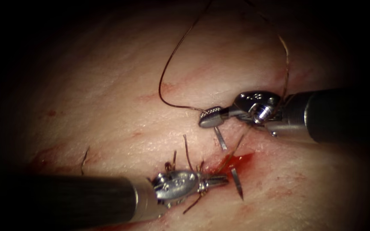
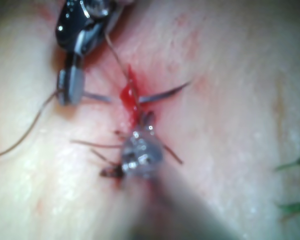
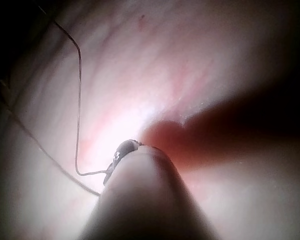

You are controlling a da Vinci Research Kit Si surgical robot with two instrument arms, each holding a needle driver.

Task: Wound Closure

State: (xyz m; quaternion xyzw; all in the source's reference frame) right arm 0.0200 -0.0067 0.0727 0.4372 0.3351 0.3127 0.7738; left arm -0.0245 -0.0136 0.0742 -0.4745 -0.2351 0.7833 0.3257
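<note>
The needle runs through the tissue [image 1: 108,85] under the cut [image 1: 236,162]. Its tail part [image 1: 220,139] stands out on the cut's upper left. Its pointed part [image 1: 237,185] sticks out on the lower right. My right tool [image 1: 210,117] has its jaws shut on the needle at the tail end, where the thread [image 1: 163,81] joins it. The thread loops up and back down into the cut. My left tool [image 1: 220,180] lies at the cut with jaws shut, holding nothing, its tip beside the emerging needle. The left wrist view shows both needle parts [image 2: 165,92], the left tool [image 2: 148,119] and the right tool [image 2: 70,87].
Red fluid [image 1: 240,160] pools in the cut. Cut ends of thread [image 1: 188,150] from earlier stitches stand around the left tool's wrist, and another lies further left [image 1: 84,159]. In the right wrist view the thread [image 3: 79,100] curves to the right tool's tip [image 3: 122,150].
</note>
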